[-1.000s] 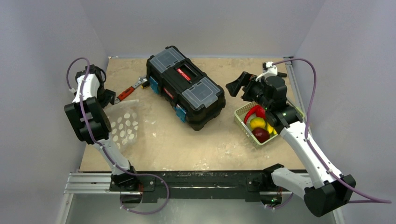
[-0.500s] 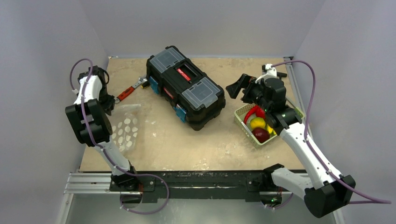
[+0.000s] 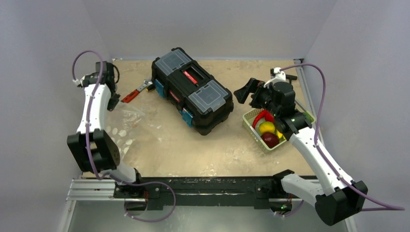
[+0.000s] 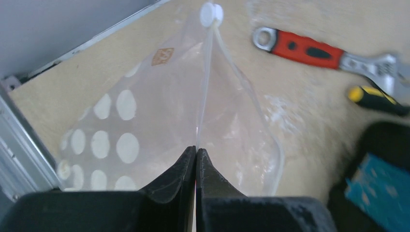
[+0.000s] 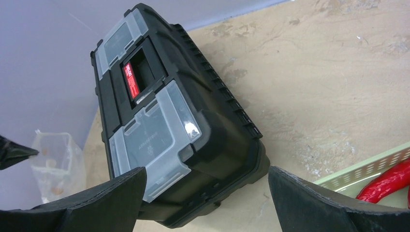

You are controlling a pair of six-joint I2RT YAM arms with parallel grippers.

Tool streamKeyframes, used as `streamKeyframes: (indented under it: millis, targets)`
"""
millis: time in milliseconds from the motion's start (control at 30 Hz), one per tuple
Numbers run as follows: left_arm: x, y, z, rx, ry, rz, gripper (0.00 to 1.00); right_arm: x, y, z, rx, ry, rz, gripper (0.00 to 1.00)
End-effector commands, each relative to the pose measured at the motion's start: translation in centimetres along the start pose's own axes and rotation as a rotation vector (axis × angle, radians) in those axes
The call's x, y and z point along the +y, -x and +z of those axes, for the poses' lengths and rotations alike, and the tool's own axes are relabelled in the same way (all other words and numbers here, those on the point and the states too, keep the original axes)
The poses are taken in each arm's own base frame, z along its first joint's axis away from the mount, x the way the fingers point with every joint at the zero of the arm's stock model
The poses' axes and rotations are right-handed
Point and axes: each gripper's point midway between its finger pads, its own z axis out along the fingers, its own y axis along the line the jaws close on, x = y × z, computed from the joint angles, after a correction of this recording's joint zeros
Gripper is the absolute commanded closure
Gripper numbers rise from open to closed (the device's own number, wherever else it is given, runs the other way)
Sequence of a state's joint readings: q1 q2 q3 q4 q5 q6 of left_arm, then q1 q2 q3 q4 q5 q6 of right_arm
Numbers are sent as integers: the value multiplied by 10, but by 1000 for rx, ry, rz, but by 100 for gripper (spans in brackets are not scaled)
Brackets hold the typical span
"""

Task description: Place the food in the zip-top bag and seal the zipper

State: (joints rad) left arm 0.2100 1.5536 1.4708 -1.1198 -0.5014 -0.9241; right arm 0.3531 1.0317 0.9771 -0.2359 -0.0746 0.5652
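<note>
One change: left gripper [image 4: 196,151] has pinched shut on the zipper [image 4: 208,82] of the zip-top bag [image 4: 140,130] and raised it at the left of the table [image 3: 217,154], readying the mouth for opening; right gripper [image 5: 205,179] gapes empty near the food [image 3: 267,128], still in the basket [image 3: 252,133].

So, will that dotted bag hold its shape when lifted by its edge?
Probably not: the zip-top bag sags and creases under the shut left claw, so likely floppy. It looks thin and empty, presumably very light.
</note>
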Motion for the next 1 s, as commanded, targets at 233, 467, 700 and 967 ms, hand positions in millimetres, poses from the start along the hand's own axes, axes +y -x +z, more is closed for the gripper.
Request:
streamKeyframes:
  millis: [233,467,700,967]
  targets:
    - [-4,-81,-152,-181,-1058,449,100,39,-12,-13,48,188,-122,1]
    - [6,-129,-171,-169,-1315,589,100,139,-54,-24,81,388,-167,2]
    - [9,-133,-174,-204,-1351,590,100,235,-89,-25,39,380,-163,13]
    - [4,-140,-166,-121,-1323,602,100,269,-164,13,25,79,-283,14]
